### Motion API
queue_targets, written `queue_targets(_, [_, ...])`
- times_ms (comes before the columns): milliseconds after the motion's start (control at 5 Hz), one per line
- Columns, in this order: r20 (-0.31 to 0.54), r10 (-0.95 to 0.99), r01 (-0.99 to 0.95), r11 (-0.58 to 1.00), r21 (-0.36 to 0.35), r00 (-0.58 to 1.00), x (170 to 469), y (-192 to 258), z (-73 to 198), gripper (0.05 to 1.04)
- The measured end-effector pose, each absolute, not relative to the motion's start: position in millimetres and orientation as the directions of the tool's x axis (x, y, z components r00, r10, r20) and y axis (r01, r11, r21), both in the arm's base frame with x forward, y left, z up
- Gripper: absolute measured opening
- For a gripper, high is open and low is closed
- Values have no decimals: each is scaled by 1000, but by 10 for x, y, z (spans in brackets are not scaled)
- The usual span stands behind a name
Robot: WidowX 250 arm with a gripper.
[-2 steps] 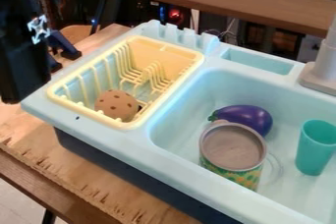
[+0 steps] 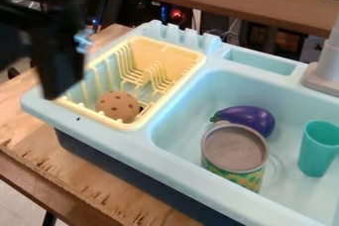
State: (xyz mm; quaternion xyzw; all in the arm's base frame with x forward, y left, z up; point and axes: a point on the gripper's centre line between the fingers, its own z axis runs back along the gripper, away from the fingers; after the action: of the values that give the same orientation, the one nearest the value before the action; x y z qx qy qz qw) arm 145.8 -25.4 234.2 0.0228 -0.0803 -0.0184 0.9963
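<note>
Jaws: spread or closed, cannot tell. Gripper point(image 2: 58, 90) by rack's point(image 2: 124, 126) left edge, left of cookie point(image 2: 116, 105). Cookie looks light, stiff; best held across opposite edges. Can point(image 2: 235, 153) right, in sink point(image 2: 192, 169).

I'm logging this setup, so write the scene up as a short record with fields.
hand: black, upper left, by the rack's left corner
rack: yellow, holding a round brown spotted object
basin: pale blue
can: upright, in basin
eggplant: purple, behind can
cup: teal, upright, right of can
</note>
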Motion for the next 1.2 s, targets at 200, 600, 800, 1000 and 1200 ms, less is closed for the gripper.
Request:
queue_targets(200, [170,-101,78,987,141,980,1731,-333,2322,1001])
queue_targets(600, [112,-100,75,974,212,989,1920,-388,2234,1001])
queue_targets(800, [87,-51,18,936,351,995,1968,-384,2158,1001])
queue_targets(1000, [23,-51,36,901,432,998,2104,-422,2066,1001])
queue_targets(1200, [0,-56,50,891,452,998,2198,-447,1973,1001])
